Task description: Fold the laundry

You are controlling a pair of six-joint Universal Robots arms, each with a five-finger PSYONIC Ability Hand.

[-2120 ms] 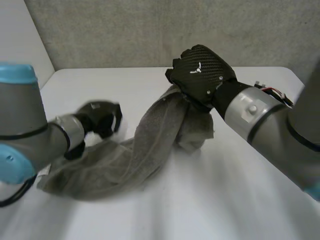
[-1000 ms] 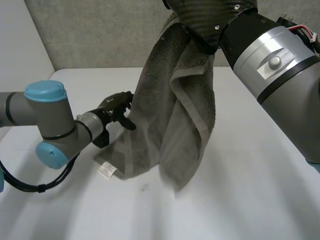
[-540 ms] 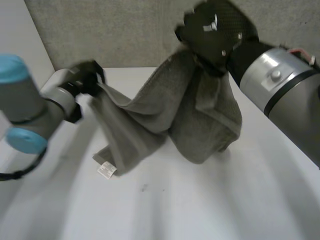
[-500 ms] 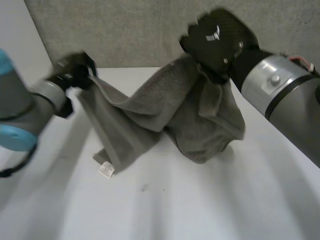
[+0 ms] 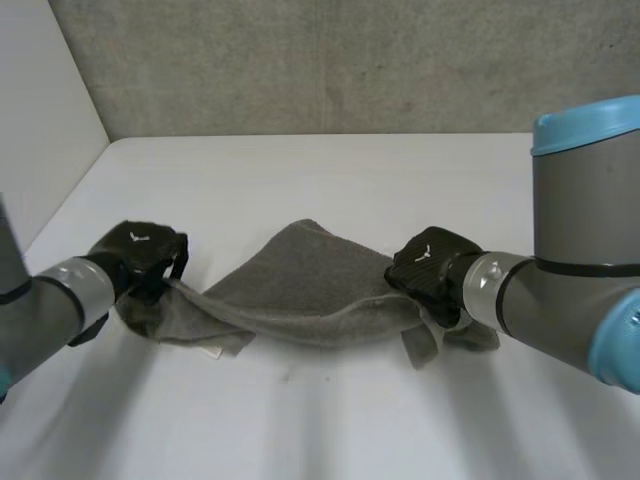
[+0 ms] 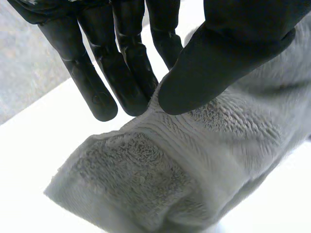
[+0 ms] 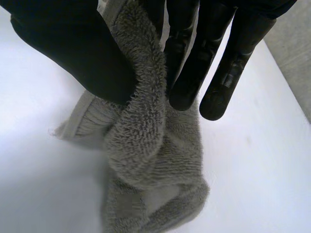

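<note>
A grey towel [image 5: 300,290] is stretched low over the white table [image 5: 330,180] between my two hands. My left hand [image 5: 140,258] pinches its left end; in the left wrist view the thumb [image 6: 228,53] presses the towel's hem [image 6: 160,170] against the fingers [image 6: 126,63]. My right hand [image 5: 430,272] pinches the right end, where the thumb [image 7: 73,53] and fingers [image 7: 194,63] clamp a fold of towel [image 7: 146,145]. A white label [image 5: 212,351] hangs from the towel below my left hand. Loose bunches hang past both hands.
A grey wall [image 5: 330,60] runs along the table's far edge and a white side wall [image 5: 40,130] stands at the left. My right arm [image 5: 570,280] reaches in over the table's right side.
My right hand has come down from high above the table and both hands have moved apart. The towel, hanging bunched from my raised right hand before, is now drawn out flat between them. My left hand took hold of it.
</note>
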